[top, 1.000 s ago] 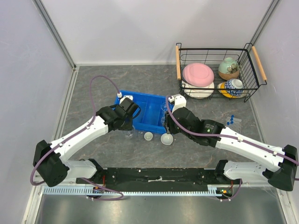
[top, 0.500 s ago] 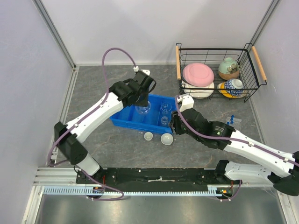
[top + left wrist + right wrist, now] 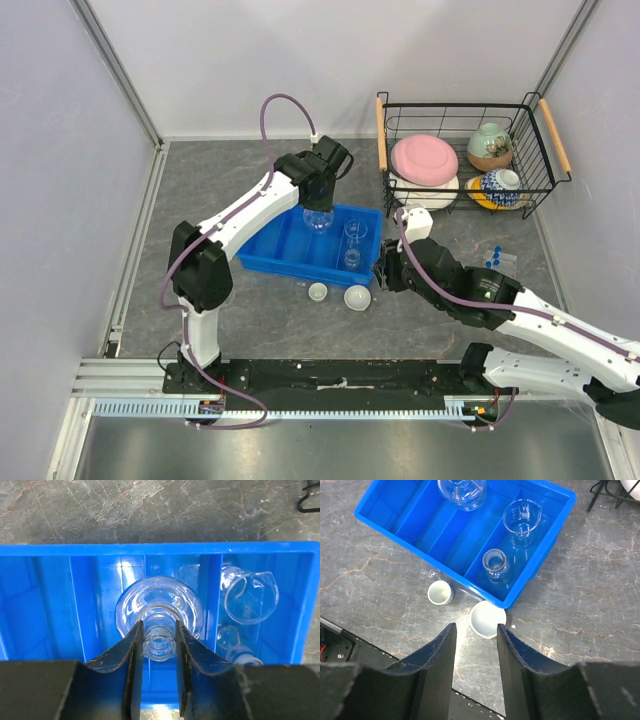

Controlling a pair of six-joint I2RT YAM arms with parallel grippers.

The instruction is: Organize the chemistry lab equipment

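Observation:
My left gripper [image 3: 159,630] is shut on the neck of a clear glass flask [image 3: 160,605], holding it upright in the middle compartment of the blue bin [image 3: 150,550]. From above, the flask [image 3: 318,218] sits toward the back of the bin [image 3: 280,268]. Two clear beakers [image 3: 353,243] stand in the right compartment. My right gripper [image 3: 475,630] is open above the table, just to the right of the larger white dish [image 3: 488,619]. A smaller white dish [image 3: 440,592] lies to its left. Blue-capped tubes [image 3: 493,258] rest at the right.
A black wire basket [image 3: 540,120] at the back right holds a pink plate [image 3: 424,158] and patterned bowls. Both white dishes lie close to the bin's front wall. Grey walls close in the table at left, back and right.
My left arm has swung from the bin's front left up and over the bin, carrying the flask toward the back. My right gripper has drifted slightly to the right.

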